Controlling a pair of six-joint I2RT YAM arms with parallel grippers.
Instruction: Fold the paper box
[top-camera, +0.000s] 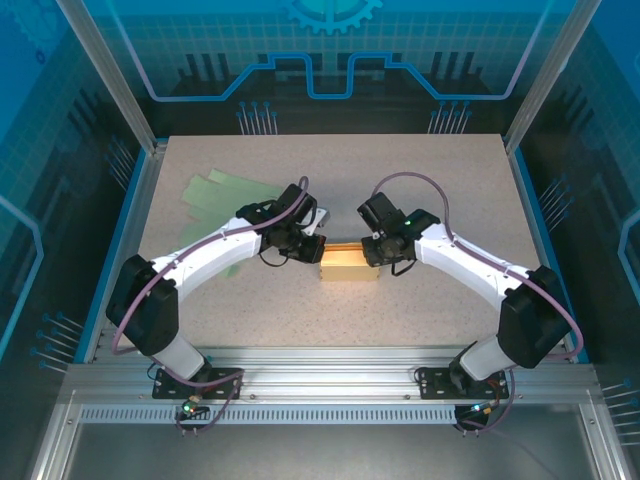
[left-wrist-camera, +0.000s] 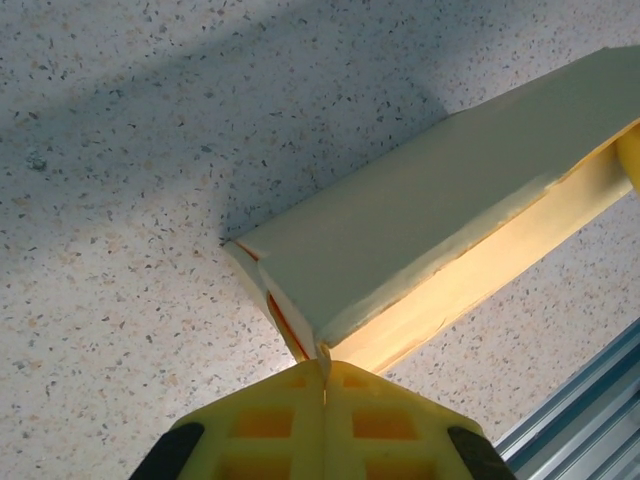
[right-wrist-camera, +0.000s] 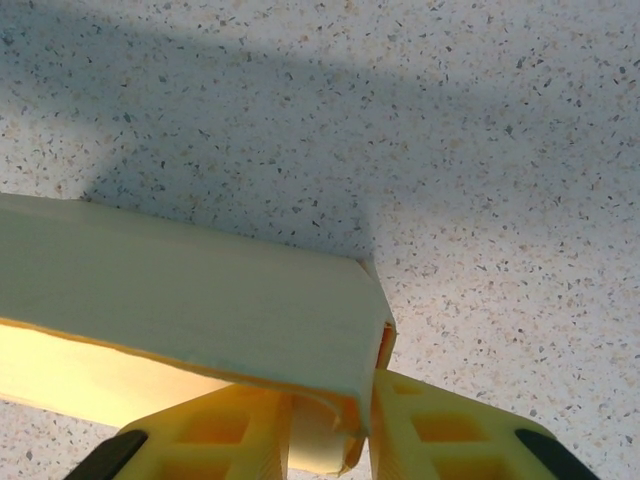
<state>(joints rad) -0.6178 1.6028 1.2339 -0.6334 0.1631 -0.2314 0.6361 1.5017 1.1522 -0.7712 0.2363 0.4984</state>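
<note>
The paper box (top-camera: 349, 262) is a long pale-yellow sleeve held up above the speckled table between my two arms. My left gripper (top-camera: 318, 250) meets its left end. In the left wrist view the yellow fingers (left-wrist-camera: 270, 420) are shut together, and a thin paper edge at the near corner of the box (left-wrist-camera: 430, 230) is pinched between their tips. My right gripper (top-camera: 372, 252) is at the right end. There the fingers (right-wrist-camera: 440, 430) stand a little apart, with the end corner and a curled flap of the box (right-wrist-camera: 180, 290) clamped between them.
Flat green paper sheets (top-camera: 215, 190) lie at the back left of the table, behind my left arm. An aluminium rail (left-wrist-camera: 590, 390) runs along the table's near edge. Bare speckled tabletop (top-camera: 400, 170) lies behind the box.
</note>
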